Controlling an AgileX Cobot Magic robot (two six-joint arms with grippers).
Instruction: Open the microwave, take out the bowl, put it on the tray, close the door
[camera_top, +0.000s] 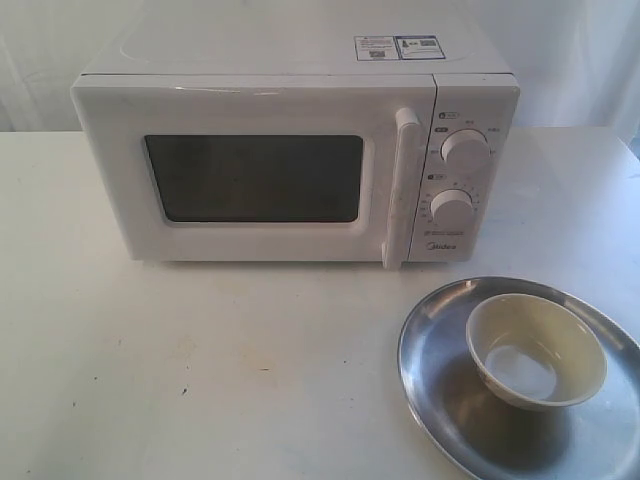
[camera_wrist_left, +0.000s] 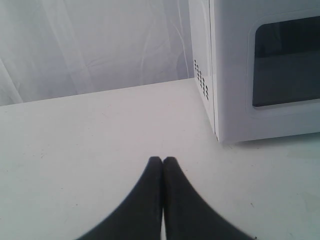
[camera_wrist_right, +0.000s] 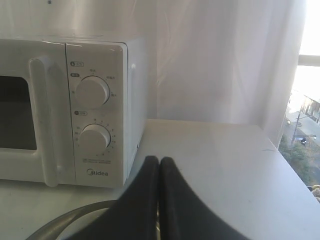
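While the left gripper (camera_wrist_left: 162, 161) hangs over the table (camera_wrist_left: 75, 150) with its two dark fingers pressed tip to tip and nothing between them, the right gripper (camera_wrist_right: 159, 160) is closed the same way and is also empty. Ahead of the left gripper and off to one side stands the microwave (camera_top: 290, 150); that wrist view catches its vented side wall and part of the dark window. The right gripper faces the microwave's control panel, and a curved piece of the tray (camera_wrist_right: 70, 216) rim shows just beside its fingers.

In the exterior view the door (camera_top: 250, 240) is shut against the microwave's front. Its upright bar handle (camera_top: 402, 190) stands beside two round knobs (camera_top: 466, 152), one above the other, with the Midea logo under them. Stickers (camera_top: 398, 47) lie on the microwave's top. The tray rests on the table in front of the microwave's right end, apart from it and partly cut off by the picture's edge. The bowl (camera_top: 536, 350) stands upright on the tray, inside the rim, with its opening up. A white curtain (camera_wrist_left: 90, 45) hangs behind the table, and the right wrist view shows a bright window (camera_wrist_right: 306, 95) past the curtain's edge.
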